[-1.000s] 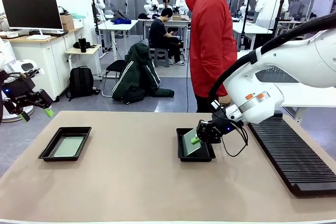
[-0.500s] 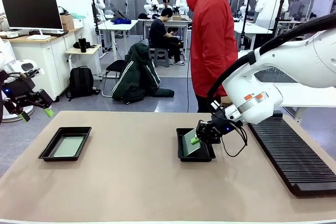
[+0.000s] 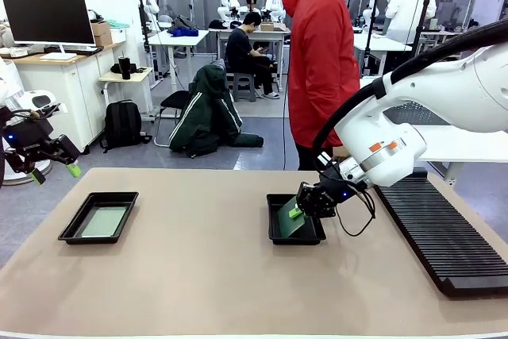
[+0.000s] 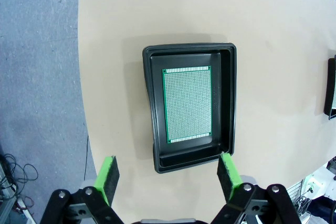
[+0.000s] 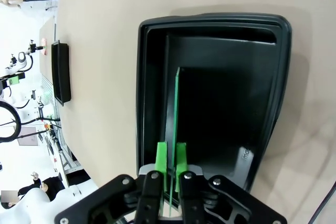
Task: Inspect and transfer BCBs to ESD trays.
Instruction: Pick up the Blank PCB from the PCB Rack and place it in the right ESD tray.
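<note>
Right wrist view: a green BCB (image 5: 175, 109) stands on edge inside the black ESD tray (image 5: 283, 77), with the right gripper (image 5: 171, 161) jaws grasping its near edge. On the desk (image 3: 198, 275) far to the left, the second tray (image 4: 231, 93) holds another board (image 4: 187, 104) lying flat, beneath the left gripper (image 4: 168, 174), whose jaws hang spread and bare

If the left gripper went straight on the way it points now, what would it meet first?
Probably the left black tray with a green board lying flat in it: the open left gripper looks down on it from above, though aimed near the tray's close rim, so possibly the table.
</note>
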Robot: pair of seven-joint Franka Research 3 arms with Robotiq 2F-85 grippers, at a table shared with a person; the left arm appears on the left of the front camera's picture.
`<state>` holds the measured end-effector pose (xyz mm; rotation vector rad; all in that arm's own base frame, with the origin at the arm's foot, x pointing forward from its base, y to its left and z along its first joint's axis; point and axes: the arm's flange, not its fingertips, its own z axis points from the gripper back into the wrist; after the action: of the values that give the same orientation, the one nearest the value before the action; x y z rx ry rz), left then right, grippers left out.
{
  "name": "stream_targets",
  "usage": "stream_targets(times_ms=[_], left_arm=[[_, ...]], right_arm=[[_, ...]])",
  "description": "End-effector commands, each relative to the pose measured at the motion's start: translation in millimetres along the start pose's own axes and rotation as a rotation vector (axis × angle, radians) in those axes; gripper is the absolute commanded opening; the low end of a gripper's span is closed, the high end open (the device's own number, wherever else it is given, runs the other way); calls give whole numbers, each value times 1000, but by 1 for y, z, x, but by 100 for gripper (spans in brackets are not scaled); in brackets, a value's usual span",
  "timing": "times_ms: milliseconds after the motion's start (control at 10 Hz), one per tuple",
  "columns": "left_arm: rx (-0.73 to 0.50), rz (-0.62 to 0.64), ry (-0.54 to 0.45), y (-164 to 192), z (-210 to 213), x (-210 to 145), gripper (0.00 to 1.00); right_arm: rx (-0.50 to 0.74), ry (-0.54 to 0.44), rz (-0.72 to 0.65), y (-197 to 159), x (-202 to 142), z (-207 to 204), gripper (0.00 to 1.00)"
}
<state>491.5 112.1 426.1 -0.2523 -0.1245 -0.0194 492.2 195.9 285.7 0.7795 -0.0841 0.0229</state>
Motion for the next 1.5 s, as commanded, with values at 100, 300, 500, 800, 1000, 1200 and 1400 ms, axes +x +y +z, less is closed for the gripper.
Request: stream_targets(times_ms=[100,300,500,800,1000,1200,1400], left_arm=[[1,5,-7,1,-2,0,100],[1,5,-7,1,-2,0,100],[1,5,-7,1,-2,0,100],[1,5,-7,1,-2,0,100],[1,5,-7,1,-2,0,100],[1,5,-7,1,-2,0,100],[1,5,-7,1,-2,0,100]], right_arm=[[-51,-7,-5,13,1,1,15],[-92,-7,-5,21,0,1,22],[-154,-7,2,30,-2,1,30],[-240,-8,10,46,-3,5,56],[-318,-8,12,57,-5,11,74],[-412,9,16,74,-6,19,93],[-500,34,8,90,-8,31,100]])
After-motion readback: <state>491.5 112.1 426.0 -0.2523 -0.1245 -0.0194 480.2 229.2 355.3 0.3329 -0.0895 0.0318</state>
